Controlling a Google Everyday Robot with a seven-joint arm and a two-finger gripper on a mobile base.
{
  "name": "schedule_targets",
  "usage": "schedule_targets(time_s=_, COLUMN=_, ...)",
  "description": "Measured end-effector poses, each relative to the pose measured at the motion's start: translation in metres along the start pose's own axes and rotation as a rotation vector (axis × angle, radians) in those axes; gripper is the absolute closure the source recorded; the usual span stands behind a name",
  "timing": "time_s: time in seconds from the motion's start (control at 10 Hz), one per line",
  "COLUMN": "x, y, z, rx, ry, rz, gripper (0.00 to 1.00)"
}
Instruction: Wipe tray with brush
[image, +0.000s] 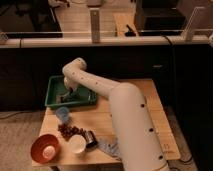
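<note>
In the camera view I see the white arm (117, 102) bent over the wooden worktop (159, 107), and it goes down into the green tray (52, 95), which sits at the far left part of the worktop. The end effector (65, 95) is low inside the tray, near its front rim, and I cannot tell whether it is open or closed; a small dark shape just at its tip seems to be the brush (62, 100), also inside the tray. In front of the tray, on the worktop, stand a blue cup (62, 114), a red bowl (44, 149) and a white cup (76, 144).
</note>
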Motion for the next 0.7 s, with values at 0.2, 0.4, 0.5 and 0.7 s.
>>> schedule_targets(time_s=0.2, x=-0.004, y=0.012, z=0.0, rx=-0.008, ry=-0.009, rz=0.039, gripper=1.0)
schedule_targets(time_s=0.4, x=0.0, y=0.025, z=-0.003, rx=-0.006, ry=-0.008, rz=0.08, gripper=1.0)
schedule_targets(time_s=0.5, x=0.002, y=0.034, z=-0.005, rx=-0.001, ry=-0.009, rz=0.109, gripper=1.0)
schedule_targets(time_s=0.7, x=0.01, y=0.049, z=-0.009, rx=0.005, ry=0.001, rz=0.15, gripper=1.0)
